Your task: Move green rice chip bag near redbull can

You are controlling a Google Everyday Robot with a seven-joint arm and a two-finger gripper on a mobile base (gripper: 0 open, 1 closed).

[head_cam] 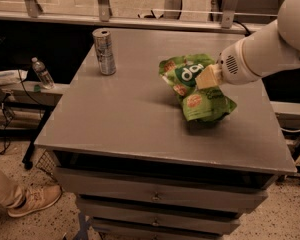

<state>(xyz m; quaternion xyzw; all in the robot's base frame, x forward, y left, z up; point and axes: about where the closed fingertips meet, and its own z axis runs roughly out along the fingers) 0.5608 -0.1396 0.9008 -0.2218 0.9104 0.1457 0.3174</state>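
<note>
The green rice chip bag (199, 103) is crinkly and bright green, at the middle right of the grey table top (125, 119). My gripper (206, 78) reaches in from the right on a white arm and is shut on the bag's upper right part. The bag hangs tilted from it, with a shadow under its lower end. The redbull can (104, 51) stands upright at the table's far left, well apart from the bag and to its left.
A clear water bottle (42, 73) stands on a low shelf left of the table. A person's shoe (32, 200) is on the floor at the lower left. Drawers (155, 196) sit under the table top. A railing runs behind the table.
</note>
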